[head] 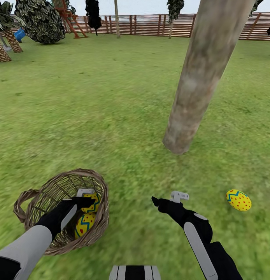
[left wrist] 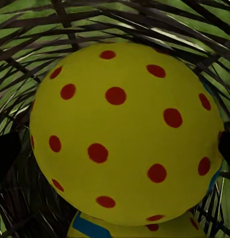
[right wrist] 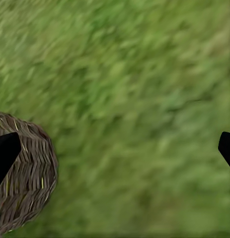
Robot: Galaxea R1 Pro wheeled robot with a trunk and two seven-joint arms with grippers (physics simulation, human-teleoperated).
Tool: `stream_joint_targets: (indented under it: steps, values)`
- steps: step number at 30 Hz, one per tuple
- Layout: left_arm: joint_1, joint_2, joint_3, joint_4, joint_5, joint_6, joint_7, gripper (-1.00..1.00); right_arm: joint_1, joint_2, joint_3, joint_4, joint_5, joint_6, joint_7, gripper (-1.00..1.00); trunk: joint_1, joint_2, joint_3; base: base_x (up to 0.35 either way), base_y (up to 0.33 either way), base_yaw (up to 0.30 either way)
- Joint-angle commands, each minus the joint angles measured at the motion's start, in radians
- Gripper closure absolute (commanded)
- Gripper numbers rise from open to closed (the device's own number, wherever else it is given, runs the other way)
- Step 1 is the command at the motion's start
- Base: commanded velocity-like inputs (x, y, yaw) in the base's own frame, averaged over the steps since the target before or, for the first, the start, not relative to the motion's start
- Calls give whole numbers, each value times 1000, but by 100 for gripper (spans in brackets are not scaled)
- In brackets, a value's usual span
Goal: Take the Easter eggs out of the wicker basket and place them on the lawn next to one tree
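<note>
The wicker basket [head: 100,186] lies on the lawn [head: 92,109] at the lower left, with two yellow Easter eggs in it, one [head: 95,203] above the other [head: 84,224]. My left gripper [head: 87,200] reaches into the basket, open. In the left wrist view the upper egg [left wrist: 127,134] sits close between the spread fingertips [left wrist: 5,151], and the second egg [left wrist: 129,229] peeks out below it. A third egg [head: 238,200] rests on the grass at the right, near the tree trunk [head: 199,81]. My right gripper [head: 166,199] hovers open and empty over grass.
A brown slat fence [head: 150,25] closes the far side of the garden. Palms [head: 4,41], a bushy tree [head: 41,19] and dark narrow trees stand at the back. The right wrist view catches the basket's side [right wrist: 25,183] beside open grass [right wrist: 134,109].
</note>
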Motion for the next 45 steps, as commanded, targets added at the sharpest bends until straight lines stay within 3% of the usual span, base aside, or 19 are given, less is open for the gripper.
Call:
stream_joint_targets:
  steps: [1, 21, 25, 30, 35, 45]
  values:
    - [0, 1, -5, -3, 4, 3, 0, -100, -1, 0, 1, -1, -11, 3, -10, -100, 0, 0, -1, 0, 0, 0]
    - [0, 1, -3, -2, 4, -23, -1, -100, -1, 0, 1, -1, -10, 3, -10, -100, 0, -1, -5, 0, 0, 0]
    - [0, 1, -3, -2, 4, -24, 0, -100, -1, 0, 1, -1, -11, 3, -10, -100, 2, -1, -20, 0, 0, 0]
    - [0, 1, -3, -2, 6, -24, -2, -100, -1, 0, 1, -1, -11, 3, -10, -100, 2, -1, -20, 0, 0, 0]
    - [0, 0, 1, -2, 3, -24, -50, -100, -1, 0, 1, -1, -11, 3, -10, -100, 2, -1, -20, 0, 0, 0]
    - [0, -2, 2, 0, 2, -26, -54, -100, -1, 0, 1, -1, -10, 3, -10, -100, 3, -2, -32, 0, 0, 0]
